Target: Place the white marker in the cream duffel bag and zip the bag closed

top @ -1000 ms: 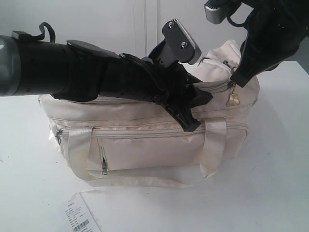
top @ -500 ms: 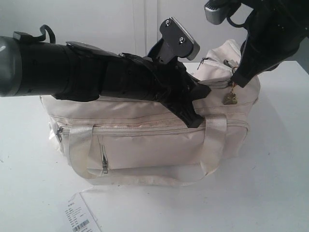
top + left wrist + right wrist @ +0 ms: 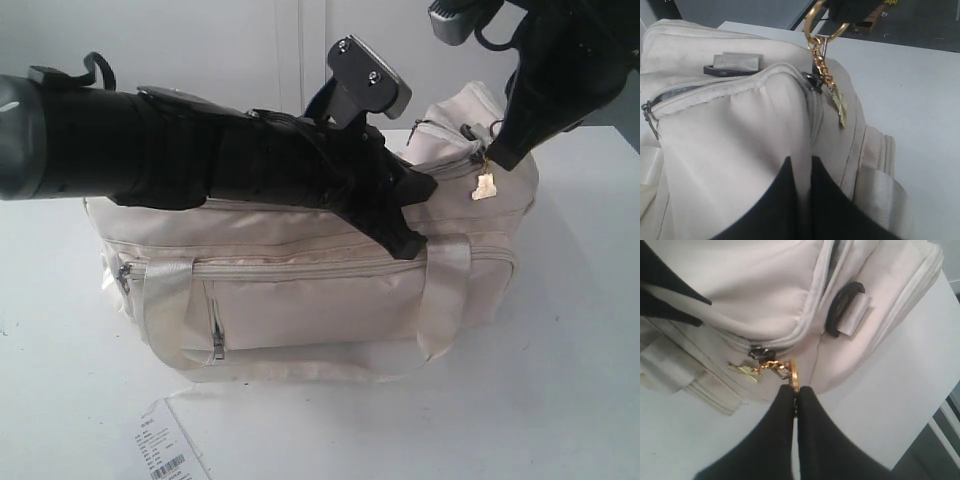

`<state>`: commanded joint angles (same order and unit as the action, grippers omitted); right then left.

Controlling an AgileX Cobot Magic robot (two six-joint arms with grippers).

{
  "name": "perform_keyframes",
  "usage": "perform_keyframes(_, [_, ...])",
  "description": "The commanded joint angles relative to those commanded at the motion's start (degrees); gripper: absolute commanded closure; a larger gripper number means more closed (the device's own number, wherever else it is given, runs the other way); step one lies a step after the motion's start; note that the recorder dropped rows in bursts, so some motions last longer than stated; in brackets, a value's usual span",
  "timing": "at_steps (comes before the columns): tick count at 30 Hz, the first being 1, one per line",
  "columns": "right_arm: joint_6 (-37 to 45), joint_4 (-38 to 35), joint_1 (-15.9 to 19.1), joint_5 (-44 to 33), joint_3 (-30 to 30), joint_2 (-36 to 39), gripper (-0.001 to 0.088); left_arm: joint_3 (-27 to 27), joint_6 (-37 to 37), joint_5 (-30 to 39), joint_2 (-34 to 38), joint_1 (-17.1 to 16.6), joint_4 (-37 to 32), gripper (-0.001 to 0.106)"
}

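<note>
The cream duffel bag point(image 3: 300, 300) lies lengthwise on the white table, its top zipper run to the right end. My left gripper point(image 3: 408, 240) reaches across the bag's top and is shut on a fold of the cream fabric point(image 3: 802, 145) beside the zipper point(image 3: 813, 100). My right gripper point(image 3: 493, 158) hangs over the bag's right end, shut on the gold ring point(image 3: 794, 376) of the zipper pull; the chain and small gold charm point(image 3: 485, 187) dangle below it. The white marker is out of view.
A white barcoded paper tag point(image 3: 165, 452) lies on the table point(image 3: 580, 350) in front of the bag's left corner. A black strap ring with a grey loop point(image 3: 846, 307) sits at the bag's right end. The left arm's wrist camera bracket point(image 3: 368, 78) sticks up above the bag.
My right gripper has lifted a little with the ring, so the charm hangs higher. The left gripper keeps its pinch on the fabric and has risen slightly.
</note>
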<state>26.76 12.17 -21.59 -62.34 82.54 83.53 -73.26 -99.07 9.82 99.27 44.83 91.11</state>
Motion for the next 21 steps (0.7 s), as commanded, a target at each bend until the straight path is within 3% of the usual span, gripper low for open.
perform_keyframes(21, [-1.59,6.01,0.00,8.49,0.00,0.00,0.0868,1.63,0.84,1.85,-1.34,0.00,-0.26,0.105])
